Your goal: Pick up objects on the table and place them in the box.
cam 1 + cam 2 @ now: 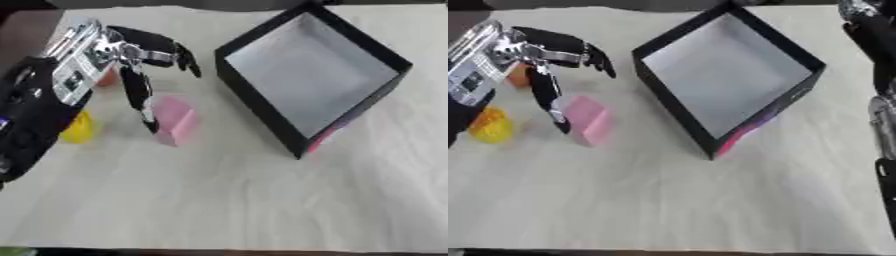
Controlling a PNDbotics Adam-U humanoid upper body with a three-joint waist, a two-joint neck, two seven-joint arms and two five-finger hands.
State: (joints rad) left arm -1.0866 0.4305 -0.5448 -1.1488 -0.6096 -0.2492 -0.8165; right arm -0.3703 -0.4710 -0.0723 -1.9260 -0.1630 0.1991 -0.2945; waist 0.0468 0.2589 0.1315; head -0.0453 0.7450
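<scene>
The left hand (118, 52) hangs above the worktop (227, 200) with its fingers (179, 55) spread and released, grasping nothing. Its thumb points down, the tip just beside the pink block (177, 120), on the side away from the box (311, 75); whether it touches the block cannot be told. The pink block lies on the worktop near the box, on its left. An orange thing (518, 75) sits farther from the box, partly hidden behind the hand. A yellow thing (490, 126) lies farther still, beyond the pink block. The box is black with a pale inside and stands open and empty. On its right, the right arm (877, 45) shows at the picture's edge; its hand cannot be made out.
</scene>
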